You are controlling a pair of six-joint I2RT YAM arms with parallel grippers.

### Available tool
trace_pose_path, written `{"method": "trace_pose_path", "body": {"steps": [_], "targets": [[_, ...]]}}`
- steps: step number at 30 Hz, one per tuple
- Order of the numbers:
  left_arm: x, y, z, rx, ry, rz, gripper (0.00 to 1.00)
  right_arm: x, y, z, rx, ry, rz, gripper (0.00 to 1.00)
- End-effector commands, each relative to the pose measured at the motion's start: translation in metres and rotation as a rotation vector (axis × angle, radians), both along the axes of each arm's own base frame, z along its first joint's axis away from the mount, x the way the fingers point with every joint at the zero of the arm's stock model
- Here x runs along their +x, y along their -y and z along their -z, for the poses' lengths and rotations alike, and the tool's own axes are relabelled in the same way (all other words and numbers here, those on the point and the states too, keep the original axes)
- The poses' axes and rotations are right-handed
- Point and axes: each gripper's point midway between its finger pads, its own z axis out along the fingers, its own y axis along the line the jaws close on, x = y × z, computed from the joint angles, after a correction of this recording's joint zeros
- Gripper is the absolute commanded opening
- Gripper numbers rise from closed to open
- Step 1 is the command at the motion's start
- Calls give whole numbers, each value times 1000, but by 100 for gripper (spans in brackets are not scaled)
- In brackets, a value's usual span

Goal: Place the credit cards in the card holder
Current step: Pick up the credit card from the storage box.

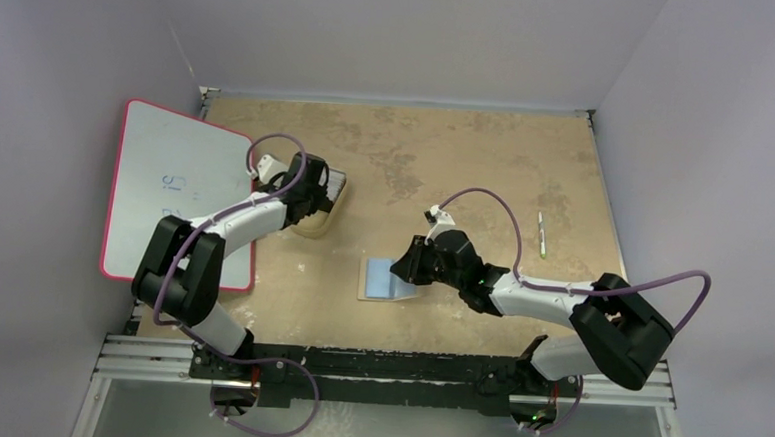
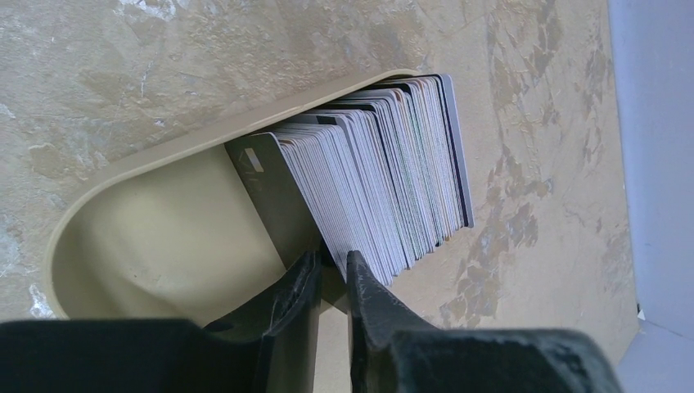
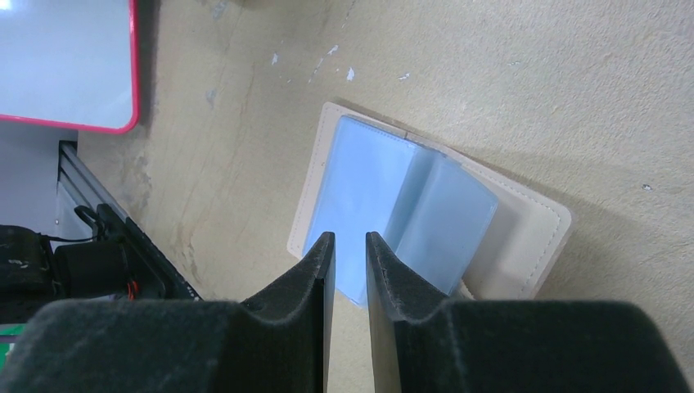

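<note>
The credit cards (image 2: pixel 385 172) stand on edge as a thick, mostly pale stack in a yellow tray (image 2: pixel 164 155), with a grey card (image 2: pixel 270 188) at the front. My left gripper (image 2: pixel 331 255) is at that tray (image 1: pixel 315 225). Its jaws are only narrowly apart, with the lower corner of the grey front card between the fingertips. The tan card holder (image 3: pixel 524 237) lies open on the table, blue pockets (image 3: pixel 368 180) up and one pocket page lifted. My right gripper (image 3: pixel 349 237) is at its right edge (image 1: pixel 380 278), jaws narrowly apart with nothing between them.
A pink-framed whiteboard (image 1: pixel 175 187) lies at the left, partly under the left arm. A thin pen (image 1: pixel 541 235) lies at the right. Grey walls close in the table on three sides. The metal rail (image 1: pixel 386 364) with the arm bases runs along the near edge.
</note>
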Motion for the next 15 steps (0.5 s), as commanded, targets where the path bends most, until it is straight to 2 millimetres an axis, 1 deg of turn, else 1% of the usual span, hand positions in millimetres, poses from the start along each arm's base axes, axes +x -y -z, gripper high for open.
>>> {"method": "trace_pose_path", "body": {"steps": [1, 8, 15], "targets": [[16, 1, -35, -31, 124, -12, 13, 4, -5, -10, 32, 42, -2, 22], [13, 0, -35, -33, 121, -13, 9, 4, -5, -9, 32, 41, -2, 22], [7, -4, -43, -39, 123, -34, 3, 4, -5, -8, 34, 40, -6, 22]]}}
